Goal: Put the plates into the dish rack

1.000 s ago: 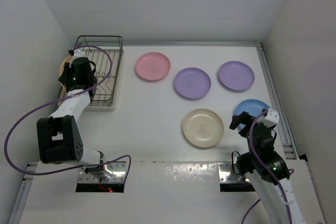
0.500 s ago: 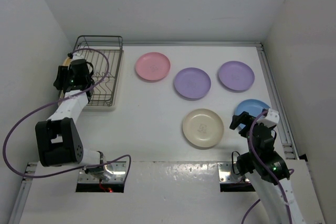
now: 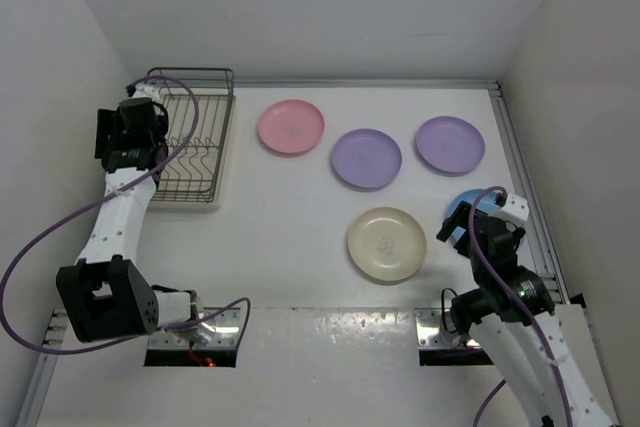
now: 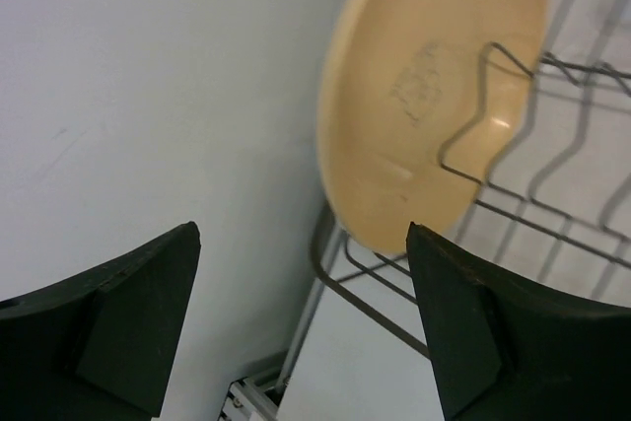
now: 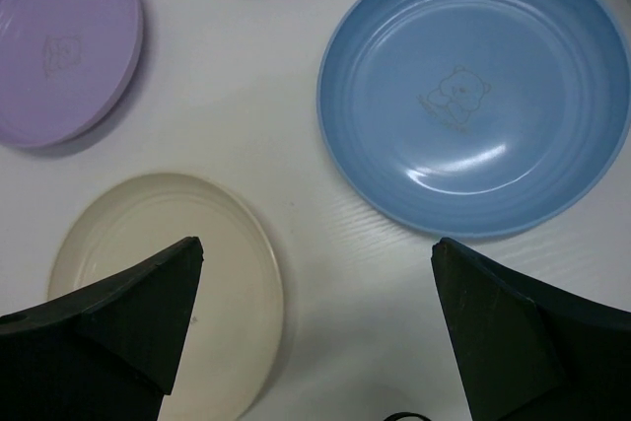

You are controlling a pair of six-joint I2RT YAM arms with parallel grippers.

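Note:
An orange-yellow plate stands on edge at the left end of the dish rack, leaning on a bent wire prong. My left gripper hangs open just above it, its jaws wide apart and holding nothing. In the top view this gripper hides that plate. Lying flat on the table are a pink plate, two lilac plates, a cream plate and a light blue plate. My right gripper is open above the gap between the cream plate and the blue one.
A white wall stands close to the rack's left side. A metal rail runs along the table's right edge, close to the blue plate. A purple cable loops off my left arm.
My left gripper has opened and let go of the orange-yellow plate, then drawn back up and left from the rack. My right gripper has turned slightly over the blue plate.

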